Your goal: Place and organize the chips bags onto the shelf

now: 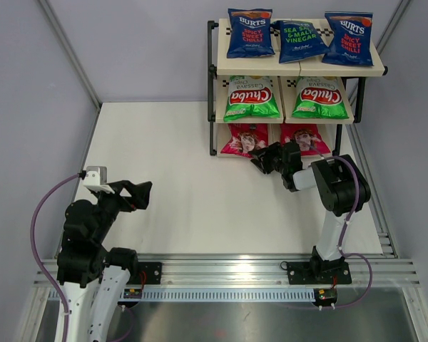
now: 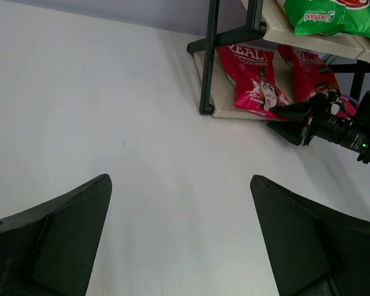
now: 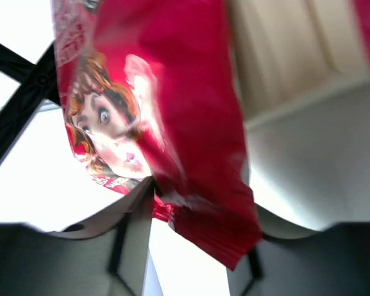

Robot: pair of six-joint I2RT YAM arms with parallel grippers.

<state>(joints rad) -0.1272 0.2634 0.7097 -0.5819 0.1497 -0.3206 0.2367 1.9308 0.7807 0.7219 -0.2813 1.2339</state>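
- At the shelf's [image 1: 212, 85] bottom board, the right hand [image 1: 260, 161] is straddling a red bag's [image 1: 242, 138] edge; I cannot tell whether it is grasping.
- The left hand [image 1: 144, 194] is hovering released over the table [image 1: 192, 221].

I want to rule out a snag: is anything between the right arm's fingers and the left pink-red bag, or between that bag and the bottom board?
Nothing visible does. The right gripper is at the lower edge of the left pink-red bag, which sits between its fingers; the bag already lies on the shelf's bottom board.
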